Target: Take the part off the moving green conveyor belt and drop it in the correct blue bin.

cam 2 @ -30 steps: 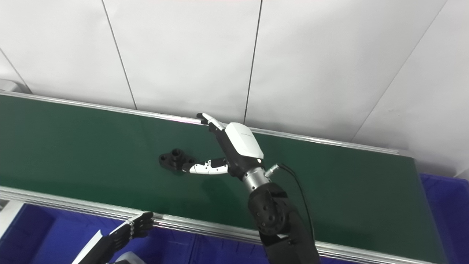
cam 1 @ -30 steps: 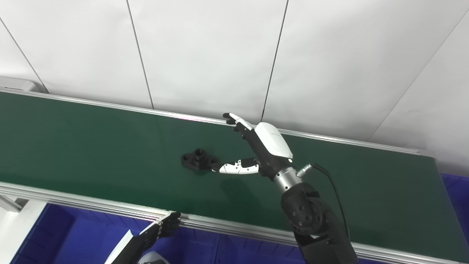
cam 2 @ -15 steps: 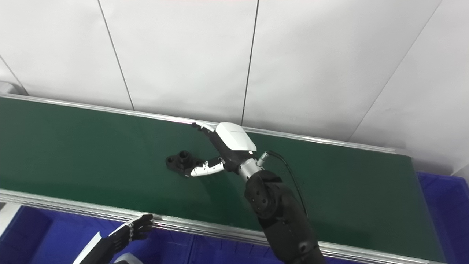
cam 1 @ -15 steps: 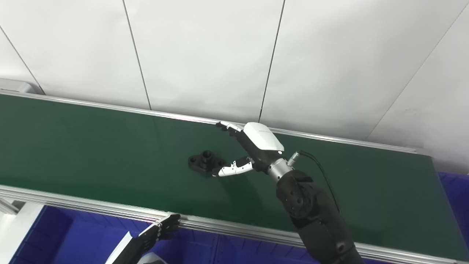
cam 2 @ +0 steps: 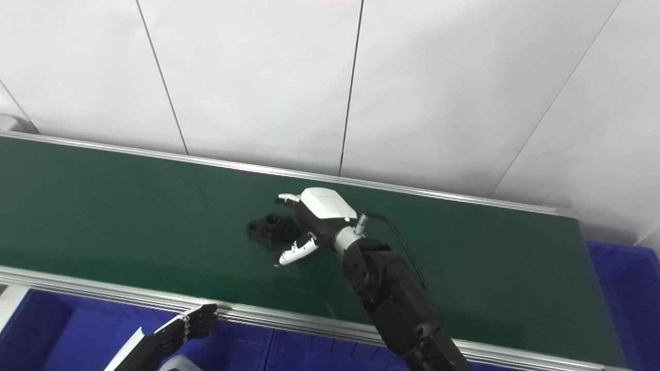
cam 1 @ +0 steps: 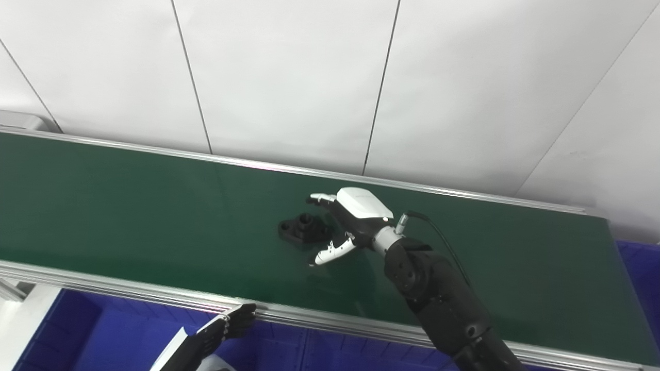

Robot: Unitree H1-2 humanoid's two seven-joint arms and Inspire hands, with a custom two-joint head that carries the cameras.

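A black flanged part point(cam 1: 300, 228) with a raised centre hub lies flat on the green conveyor belt point(cam 1: 129, 206). My right hand point(cam 1: 344, 219) hovers low over the belt just right of the part, open, with its fingers point(cam 1: 318, 198) reaching past the part's far side and the white thumb point(cam 1: 330, 252) spread toward the near side. The part sits between them, not gripped. My left hand point(cam 1: 221, 330) waits below the belt's near rail, over a blue bin, fingers straight and holding nothing.
An aluminium rail point(cam 1: 129, 291) runs along the belt's near edge and another along the far edge point(cam 1: 464, 191) under the white wall. Blue bins lie below the near rail point(cam 1: 103, 335) and at the right end point(cam 1: 639, 268).
The part has ridden the belt rightward. My right hand has dropped lower and tilted down over it, so the fingers and thumb now straddle the part. The left hand has stayed put.
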